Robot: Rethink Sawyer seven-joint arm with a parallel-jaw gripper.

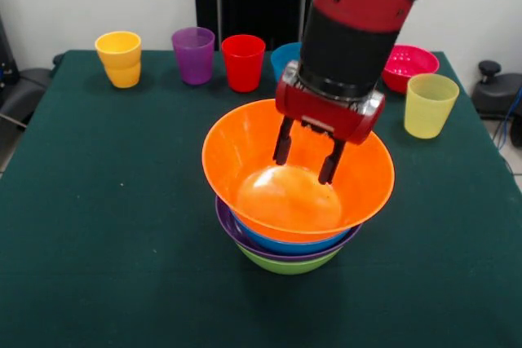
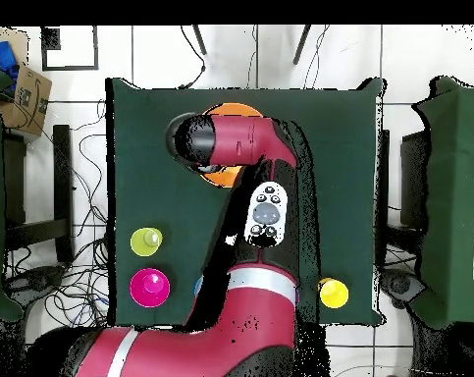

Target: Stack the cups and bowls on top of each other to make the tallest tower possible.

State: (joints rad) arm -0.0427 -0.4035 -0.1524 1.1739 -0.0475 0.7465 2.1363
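Observation:
The tower stands mid-table in the front view: a wide orange bowl (image 1: 298, 173) on top, nested in a blue bowl (image 1: 285, 244), a purple bowl (image 1: 236, 230) and a green bowl (image 1: 285, 262). My gripper (image 1: 307, 159) hangs open inside the orange bowl, fingers apart and empty. Along the far edge stand an orange-yellow cup (image 1: 119, 58), a purple cup (image 1: 194, 55), a red cup (image 1: 243, 62), a small blue bowl (image 1: 285, 58) partly hidden by the arm, a red-pink bowl (image 1: 410, 64) and a pale yellow cup (image 1: 429, 104). From overhead the arm covers most of the orange bowl (image 2: 231, 110).
The green table (image 1: 98, 226) carries everything. In the overhead view the pale yellow cup (image 2: 146, 242), the red-pink bowl (image 2: 149, 287) and the orange-yellow cup (image 2: 333, 292) show beside the arm. A cardboard box (image 2: 26, 88) and cables lie on the floor at the left.

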